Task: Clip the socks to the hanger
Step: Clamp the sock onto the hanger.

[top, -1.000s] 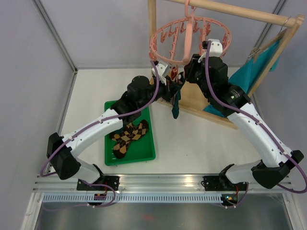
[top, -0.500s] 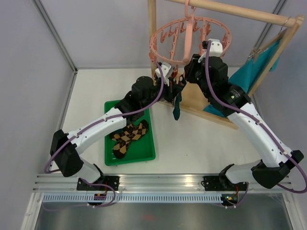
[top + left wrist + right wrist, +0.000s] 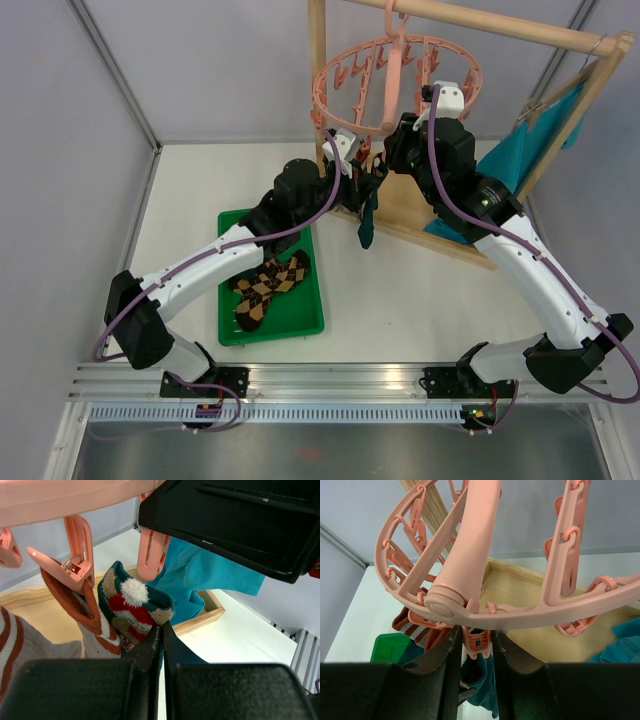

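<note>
The pink round hanger (image 3: 392, 80) hangs from the wooden rail. My left gripper (image 3: 362, 185) is shut on the dark teal sock (image 3: 366, 225) and holds its cuff up just under the ring. In the left wrist view the jaws (image 3: 161, 627) pinch the sock (image 3: 132, 602) below a pink clip peg (image 3: 152, 555). A grey-brown striped sock (image 3: 75, 605) hangs clipped in the neighbouring peg. My right gripper (image 3: 390, 150) reaches under the ring, and its fingers (image 3: 475, 632) are closed on a clip peg (image 3: 479, 645) with the teal sock (image 3: 482, 680) below it. Argyle socks (image 3: 268, 285) lie in the tray.
A green tray (image 3: 222, 330) sits on the table at the left. The wooden rail frame (image 3: 318, 60) stands at the back, its base board (image 3: 440, 245) on the table. A bright teal cloth (image 3: 520, 160) hangs on its right side.
My left gripper has barely moved and still holds the teal sock close to the ring and the right gripper. The right arm has barely moved.
</note>
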`<action>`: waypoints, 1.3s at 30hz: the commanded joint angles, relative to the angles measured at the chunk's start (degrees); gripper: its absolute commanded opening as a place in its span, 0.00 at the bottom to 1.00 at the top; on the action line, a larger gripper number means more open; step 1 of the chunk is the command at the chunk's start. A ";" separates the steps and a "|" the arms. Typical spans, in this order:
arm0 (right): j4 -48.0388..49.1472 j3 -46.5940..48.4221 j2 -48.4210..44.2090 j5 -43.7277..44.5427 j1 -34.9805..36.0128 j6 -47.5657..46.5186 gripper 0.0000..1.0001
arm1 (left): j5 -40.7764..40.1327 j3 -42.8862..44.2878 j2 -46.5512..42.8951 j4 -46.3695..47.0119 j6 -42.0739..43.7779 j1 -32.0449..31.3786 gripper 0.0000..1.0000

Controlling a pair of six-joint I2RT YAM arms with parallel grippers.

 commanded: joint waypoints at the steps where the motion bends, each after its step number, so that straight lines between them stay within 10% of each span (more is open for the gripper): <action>1: -6.21 -0.56 0.80 -2.01 1.15 0.69 0.00 | 0.38 1.91 -0.15 3.68 0.17 -0.36 0.02; 39: -6.21 -1.97 0.18 -1.83 1.24 -0.01 0.00 | -0.76 4.11 -0.50 5.26 0.70 -0.36 0.02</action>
